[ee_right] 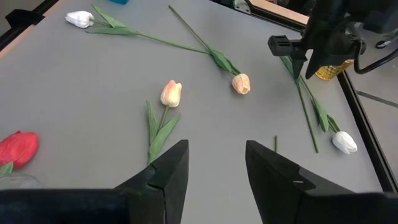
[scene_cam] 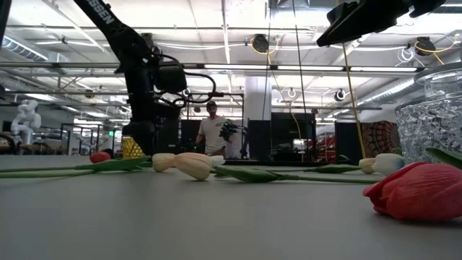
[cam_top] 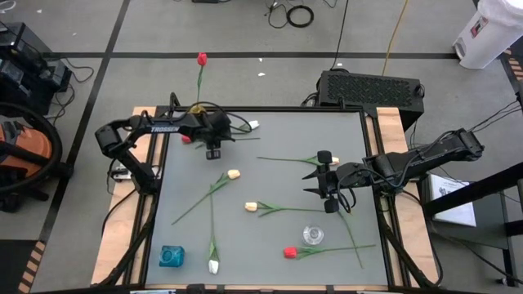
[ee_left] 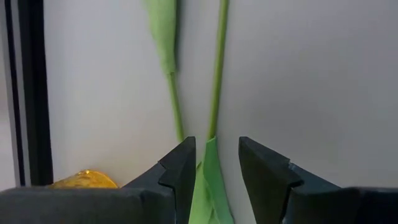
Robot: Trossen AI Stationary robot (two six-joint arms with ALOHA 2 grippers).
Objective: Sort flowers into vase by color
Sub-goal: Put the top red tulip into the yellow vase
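Note:
Several tulips lie flat on the grey table point(cam_top: 270, 245): cream ones point(cam_top: 234, 174) point(cam_top: 251, 207), white ones point(cam_top: 213, 266) point(cam_top: 254, 125) and a red one point(cam_top: 290, 252). Another red tulip point(cam_top: 202, 59) has its stem running down into a yellow vase point(cam_top: 196, 109) at the far left. My left gripper point(ee_left: 217, 174) points down beside that vase point(ee_left: 84, 180), open, with a green leaf point(ee_left: 210, 163) and two stems between its fingers. My right gripper point(ee_right: 217, 162) hovers open and empty above the table's right half point(cam_top: 314, 183). My left gripper comes from above with its open fingers on either side of the green leaf point(ee_left: 208, 180), which lies along the gap on the table. Whether a finger point(ee_left: 180, 171) touches the leaf I cannot tell.
A blue vase point(cam_top: 171, 256) stands at the near left and a clear glass vase point(cam_top: 312, 235) at the near right, beside the red tulip. A small red object point(cam_top: 186, 139) lies by my left gripper. A person point(scene_cam: 214, 133) stands in the room beyond the table.

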